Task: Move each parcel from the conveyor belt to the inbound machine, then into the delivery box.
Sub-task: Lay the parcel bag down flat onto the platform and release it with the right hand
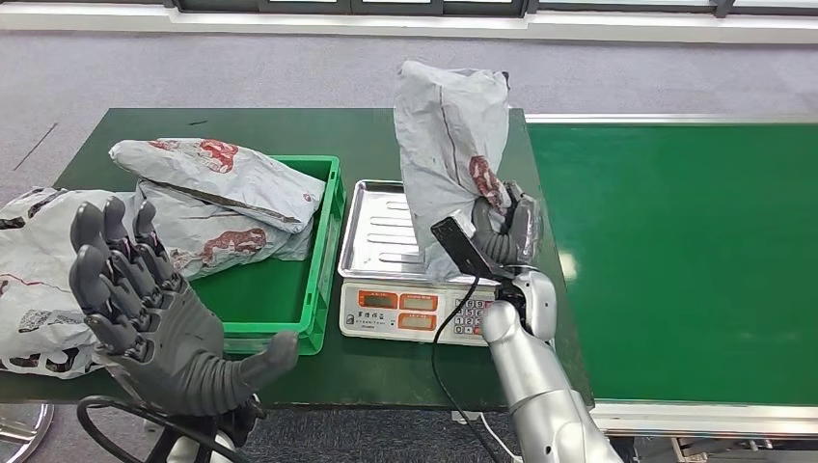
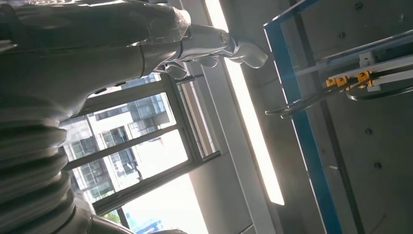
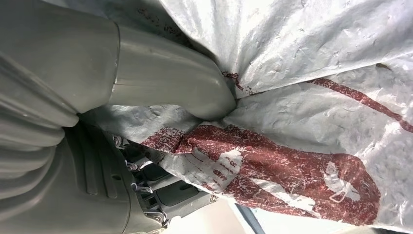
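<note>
1. Right hand (image 1: 506,231): dark grey, on a silver arm, gripping the lower part of a grey plastic mailer parcel with dark red print (image 1: 451,154). The parcel stands upright over the steel tray; whether its bottom touches the tray cannot be told. In the right wrist view the thick grey thumb (image 3: 185,83) presses into the parcel's crumpled film (image 3: 311,97).
2. Inbound machine: white weighing scale with a ribbed stainless-steel tray and orange display panels (image 1: 376,241), standing on the dark green counter (image 1: 251,125) just right of the crate.
3. Delivery box: green plastic slatted crate (image 1: 323,280), on the counter left of the scale. Two grey printed mailer parcels (image 1: 222,198) lie stacked across its left side, overhanging the rim.
4. Left hand (image 1: 159,309): dark grey, raised palm-forward at the near left, fingers spread wide, holding nothing.
5. Further grey printed mailer (image 1: 34,280): at the far left edge of the counter, partly behind the left hand.
6. Conveyor belt: bright green flat surface (image 1: 685,260), right of the counter.
7. Black cable (image 1: 444,338): runs down in front of the scale beside the right arm.
</note>
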